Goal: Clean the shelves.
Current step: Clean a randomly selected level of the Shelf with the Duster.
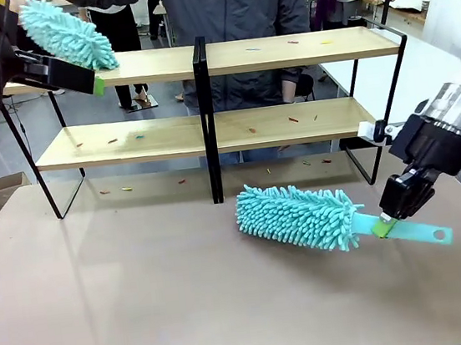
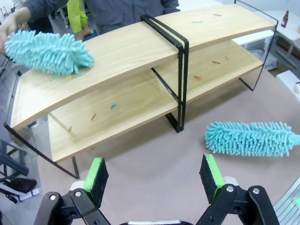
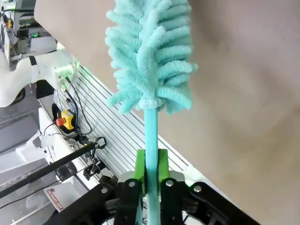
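Light-wood boards in a thin black frame make up the shelves [image 1: 166, 62] [image 2: 140, 47], two tiers joined at a central post [image 1: 206, 116]. They stand across the far part of the tabletop [image 1: 147, 317], straight ahead of both grippers. Small coloured scraps [image 1: 293, 119] lie scattered on both boards and on the tabletop beneath the lower tier.

The left gripper [image 1: 95, 84] [image 2: 154, 173] is raised in front of the shelves' left end, level with the top board. Its green pads stand wide apart with nothing between them. Just beyond it and a little higher, a teal chenille duster [image 1: 66, 34] [image 2: 47, 50] is held over the end of the top board. A person's hand [image 2: 9, 30] holds it at its far end.

The right gripper [image 1: 386, 225] [image 3: 151, 166] is low over the tabletop, in front of the shelves' right section. Its pads are closed tight on the thin teal handle [image 1: 414, 231] [image 3: 150, 131] of a second duster [image 1: 299, 216] [image 2: 251, 139] [image 3: 150, 51]. The grip sits between the fluffy head and the holed end of the handle, which juts out past the fingers. The head extends away from the gripper toward the central post. It is held up off the tabletop.

A person [image 1: 218, 6] in a grey zipped jacket stands behind the shelves, beyond the left gripper.
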Motion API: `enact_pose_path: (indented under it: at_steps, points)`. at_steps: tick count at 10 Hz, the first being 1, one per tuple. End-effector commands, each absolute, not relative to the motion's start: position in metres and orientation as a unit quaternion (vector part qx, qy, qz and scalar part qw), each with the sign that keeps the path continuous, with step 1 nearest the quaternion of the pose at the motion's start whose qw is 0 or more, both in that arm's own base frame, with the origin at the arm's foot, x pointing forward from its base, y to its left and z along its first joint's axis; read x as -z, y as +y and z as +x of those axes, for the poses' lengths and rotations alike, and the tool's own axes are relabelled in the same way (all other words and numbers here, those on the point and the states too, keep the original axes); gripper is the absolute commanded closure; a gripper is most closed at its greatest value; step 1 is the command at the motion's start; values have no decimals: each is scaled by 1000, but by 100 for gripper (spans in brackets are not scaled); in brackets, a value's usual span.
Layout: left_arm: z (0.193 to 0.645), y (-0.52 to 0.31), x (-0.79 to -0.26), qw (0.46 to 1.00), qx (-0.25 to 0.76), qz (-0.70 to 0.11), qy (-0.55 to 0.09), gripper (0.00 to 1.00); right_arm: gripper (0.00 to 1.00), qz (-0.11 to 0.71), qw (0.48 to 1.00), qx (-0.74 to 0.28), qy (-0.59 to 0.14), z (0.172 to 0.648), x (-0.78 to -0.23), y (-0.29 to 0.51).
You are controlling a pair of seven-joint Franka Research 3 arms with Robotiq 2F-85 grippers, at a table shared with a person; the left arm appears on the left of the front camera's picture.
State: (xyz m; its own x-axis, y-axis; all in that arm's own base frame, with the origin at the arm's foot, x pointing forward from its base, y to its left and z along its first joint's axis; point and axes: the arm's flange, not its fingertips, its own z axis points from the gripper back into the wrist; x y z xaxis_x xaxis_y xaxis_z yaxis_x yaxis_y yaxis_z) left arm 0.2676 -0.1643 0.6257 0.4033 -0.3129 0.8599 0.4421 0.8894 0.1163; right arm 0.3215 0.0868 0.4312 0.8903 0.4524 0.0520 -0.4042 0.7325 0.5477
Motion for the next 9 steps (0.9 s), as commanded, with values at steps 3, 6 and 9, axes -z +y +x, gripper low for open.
enact_pose_path:
  at_steps: [3,6,9]
  points:
    - [267,-163,-623,833,227,-66,-500,0,88,328,920,-213,-14,353,-400,84]
    - [267,-163,-623,833,227,-66,-500,0,88,342,912,-220,-54,391,-370,89]
    - [267,-163,-623,833,227,-66,-500,0,88,334,913,-220,-78,422,-348,101]
